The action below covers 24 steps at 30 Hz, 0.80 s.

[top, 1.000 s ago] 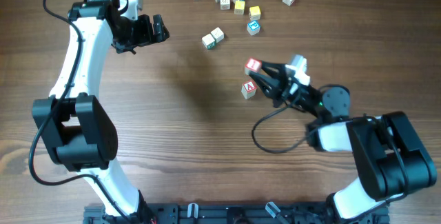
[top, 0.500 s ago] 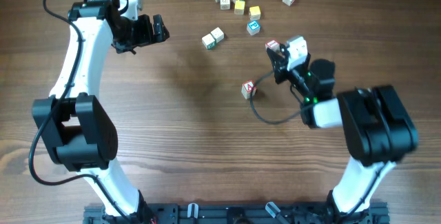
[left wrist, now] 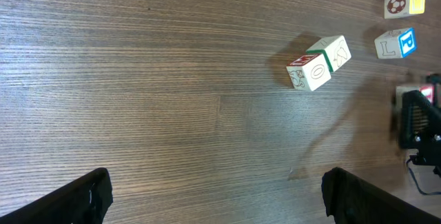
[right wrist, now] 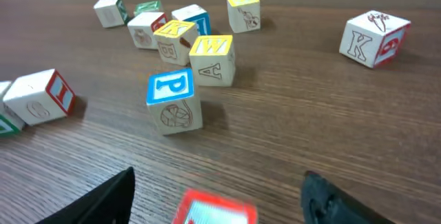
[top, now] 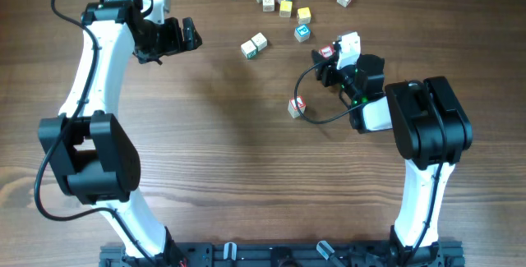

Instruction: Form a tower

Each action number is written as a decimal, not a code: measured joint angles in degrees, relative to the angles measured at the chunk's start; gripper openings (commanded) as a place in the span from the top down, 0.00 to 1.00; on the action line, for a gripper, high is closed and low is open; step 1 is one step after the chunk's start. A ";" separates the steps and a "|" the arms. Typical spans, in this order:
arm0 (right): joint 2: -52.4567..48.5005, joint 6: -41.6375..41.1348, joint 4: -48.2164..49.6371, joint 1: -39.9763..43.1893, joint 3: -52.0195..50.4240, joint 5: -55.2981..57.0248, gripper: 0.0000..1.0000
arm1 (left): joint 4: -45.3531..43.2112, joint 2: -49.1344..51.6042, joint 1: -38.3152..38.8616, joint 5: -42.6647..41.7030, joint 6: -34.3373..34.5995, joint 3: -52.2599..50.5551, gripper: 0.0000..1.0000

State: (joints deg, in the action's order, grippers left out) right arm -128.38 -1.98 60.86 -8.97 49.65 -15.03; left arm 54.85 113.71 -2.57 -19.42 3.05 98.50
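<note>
Wood-grain table (top: 230, 177) carries all the parts. No tower stands in any view; no upright stack is visible, so by the look of it building has yet to begin.

Reference: the red-topped cube (right wrist: 215, 211). The right pincer (right wrist: 219, 179) straddles it with jaws apart. A gap shows on each side of the cube, so nothing is gripped. The left pincer (left wrist: 217, 193) hangs well to the left of the reference, spread wide and empty.

A lone cube (top: 296, 106) sits nearer the robot than the reference and slightly to its left. A black cable (top: 320, 123) loops close beside this cube. A loose group of cubes (top: 284, 6) lies beyond the reference.

Probable step: release the reference on the table and withdraw the hand.
1. Part the jaws without dragging sideways.
2. Lift straight up.
3. Keep the cable from brushing the reference.
</note>
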 measured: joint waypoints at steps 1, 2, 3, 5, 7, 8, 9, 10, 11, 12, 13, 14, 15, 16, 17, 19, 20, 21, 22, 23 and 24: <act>0.00 -0.28 0.02 0.00 0.00 -0.17 0.06 | -0.02 0.00 0.00 0.02 -0.02 0.00 0.00; 0.00 -0.39 0.04 0.00 0.00 -0.28 0.01 | 0.00 0.00 0.00 0.02 -0.02 0.00 0.00; 0.00 -1.31 0.02 0.02 0.00 -0.46 0.01 | -0.02 0.00 0.00 0.02 -0.02 0.00 0.00; 0.15 -3.32 -0.11 0.44 0.00 -1.42 0.00 | -0.02 0.00 0.00 0.02 -0.02 0.00 0.00; 1.07 -4.28 -1.31 1.11 0.00 -2.47 0.00 | 0.00 0.00 0.00 0.02 -0.02 0.00 0.00; 4.90 -6.01 -5.60 2.49 -0.24 -4.15 0.00 | 0.00 0.00 0.00 0.00 0.00 0.00 0.00; 8.00 -6.60 -10.38 3.30 -0.09 -4.87 0.00 | -0.07 0.00 0.00 0.02 -0.02 0.00 0.00; 11.76 -7.17 -14.71 4.28 -0.22 -5.62 0.00 | -0.04 0.00 0.00 0.02 -0.02 0.00 0.00; 19.52 -7.67 -19.93 5.97 -0.42 -6.67 0.00 | 0.00 0.00 0.00 0.02 0.00 0.00 0.00; 25.22 -8.11 -25.38 6.91 0.00 -6.99 0.00 | -0.04 0.00 0.00 0.00 -0.02 0.00 0.00; 31.43 -8.61 -31.65 7.28 0.28 -7.45 0.00 | 0.04 0.00 0.00 0.02 0.00 0.00 0.00; 36.33 -9.14 -36.50 7.28 0.42 -7.91 0.00 | -0.02 0.00 0.00 0.00 -0.02 0.00 0.00; 41.77 -10.27 -40.98 7.17 0.42 -8.98 0.00 | 0.00 0.00 0.00 0.00 -0.02 0.00 0.00; 45.27 -11.61 -44.11 7.15 0.46 -10.08 0.00 | 0.02 0.00 0.00 0.00 -0.02 0.00 0.00; 49.03 -13.70 -47.04 7.15 0.48 -11.28 0.00 | -0.04 0.00 0.00 0.02 -0.02 0.00 0.00; 52.09 -18.32 -46.66 7.15 0.46 -13.40 0.00 | -0.04 0.00 0.00 0.02 -0.02 0.00 0.00; 52.15 -22.45 -46.10 7.15 0.46 -14.10 0.01 | 0.00 0.00 0.00 0.02 -0.02 0.00 0.00; 52.13 -25.07 -47.23 7.15 0.50 -14.38 0.00 | 0.00 0.00 0.00 0.00 -0.02 0.00 0.00; 51.91 -27.06 -50.49 7.15 0.92 -14.56 0.01 | 0.02 0.00 0.00 0.02 -0.02 0.00 0.00; 50.75 -29.11 -54.38 7.04 2.19 -14.56 0.00 | 0.00 0.00 0.00 0.02 -0.02 0.00 0.00; 49.22 -29.64 -59.49 6.75 4.79 -14.56 0.00 | -0.02 0.00 0.00 0.00 -0.02 0.00 0.00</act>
State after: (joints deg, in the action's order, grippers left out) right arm -79.15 -31.62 1.37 -2.22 54.43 -29.58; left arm 54.83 113.71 -2.57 -19.42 3.03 98.50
